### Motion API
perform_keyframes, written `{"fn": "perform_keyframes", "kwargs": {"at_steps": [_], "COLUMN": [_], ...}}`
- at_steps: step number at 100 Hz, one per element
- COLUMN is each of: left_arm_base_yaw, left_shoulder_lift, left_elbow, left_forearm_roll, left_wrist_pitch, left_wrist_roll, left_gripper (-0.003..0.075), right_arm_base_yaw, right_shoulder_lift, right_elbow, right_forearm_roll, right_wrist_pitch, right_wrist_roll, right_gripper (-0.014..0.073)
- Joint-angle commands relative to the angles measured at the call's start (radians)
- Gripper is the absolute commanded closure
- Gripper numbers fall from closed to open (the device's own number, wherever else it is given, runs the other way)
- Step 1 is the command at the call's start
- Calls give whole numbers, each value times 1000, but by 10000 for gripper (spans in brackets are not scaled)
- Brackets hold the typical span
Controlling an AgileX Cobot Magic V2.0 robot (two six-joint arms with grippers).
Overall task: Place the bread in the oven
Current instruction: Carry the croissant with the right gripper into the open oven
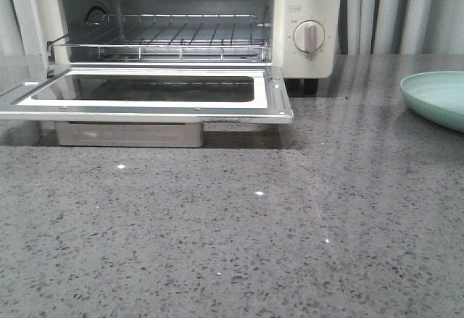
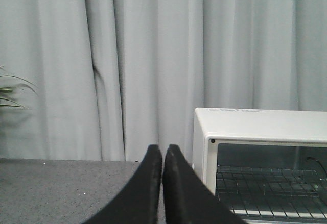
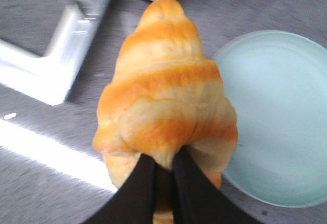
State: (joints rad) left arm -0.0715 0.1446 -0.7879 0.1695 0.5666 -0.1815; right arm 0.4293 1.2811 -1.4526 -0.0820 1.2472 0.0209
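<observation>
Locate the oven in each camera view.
Front: oven fills the upper left, door folded down flat, rack bare.
Left wrist: its top corner and rack show at lower right.
Right wrist: only a blurred white edge, probably the door, beside the bread.
Shared landmark: the grey countertop.

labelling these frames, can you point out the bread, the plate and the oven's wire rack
bread (image 3: 166, 96): right wrist view, middle of its ridged top.
plate (image 1: 435, 99): front view, inner surface near its rim.
wire rack (image 1: 181, 35): front view, bars at its middle, inside the open oven (image 1: 304, 61).
</observation>
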Motion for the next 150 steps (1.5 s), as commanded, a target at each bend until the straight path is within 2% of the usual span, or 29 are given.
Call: {"fn": "perform_keyframes", "kwargs": {"at_steps": [1,24,40,55,90,130,150], "left_arm_base_yaw": [12,10,10,10,10,10,10], "left_shoulder_lift": [17,17,17,17,17,17,17], "left_elbow": [-26,-26,-26,-26,-26,-26,-26], "left_forearm_roll": [-12,-31,-33,-33,-39,-39,-39], "left_wrist_pitch": [-89,-89,-89,-89,-83,-82,-81], "left_wrist_roll": [-10,-10,-10,-10,-10,-10,-10], "left_gripper": [741,741,741,741,741,741,741], "right_arm_base_yaw": [73,282,377,430,439,434,402], "right_shoulder_lift": [-38,12,97,206,406,532,560], "right_elbow": [-33,-46,-106,-205,-396,-411,-411], "right_forearm_roll": [4,4,-2,-114,-326,-590,-613], "right_wrist_pitch": [22,-58,-123,-144,-246,-405,-462], "right_wrist_roll": [-21,-21,-104,-106,-106,-104,-104], "right_gripper": [662,662,662,662,662,662,662]}}
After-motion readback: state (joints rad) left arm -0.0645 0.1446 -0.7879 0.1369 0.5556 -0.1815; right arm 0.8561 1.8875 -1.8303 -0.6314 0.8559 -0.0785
